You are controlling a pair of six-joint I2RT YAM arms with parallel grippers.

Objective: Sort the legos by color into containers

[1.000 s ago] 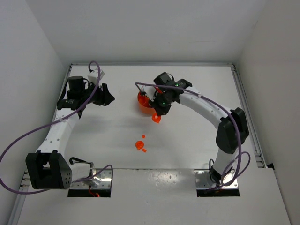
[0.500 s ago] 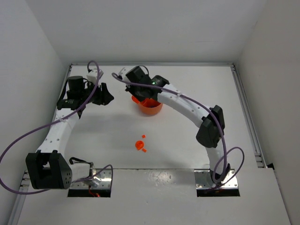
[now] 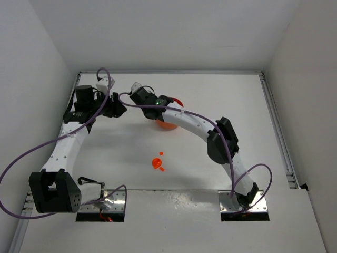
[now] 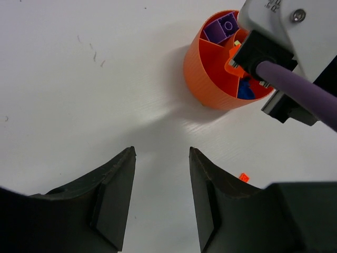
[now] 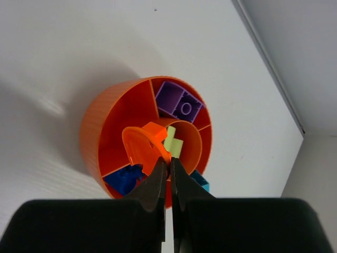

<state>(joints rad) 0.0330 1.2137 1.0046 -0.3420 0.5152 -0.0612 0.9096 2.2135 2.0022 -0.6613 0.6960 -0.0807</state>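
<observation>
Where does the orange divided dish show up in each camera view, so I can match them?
Top external: orange divided dish just above centre, mostly hidden under the right arm.
Left wrist: the dish upper right, partly under that arm.
Right wrist: the dish at centre, beyond the right end effector pinching an orange round piece.
Shared landmark: the right arm over the dish; purple bricks match both wrist views.

Shows an orange dish (image 3: 167,125) just right of the left gripper's (image 3: 124,109) fingers, mostly hidden under the right arm (image 3: 195,124). Shows three orange legos (image 3: 156,163) well apart from those fingers, nearer the bases.
</observation>
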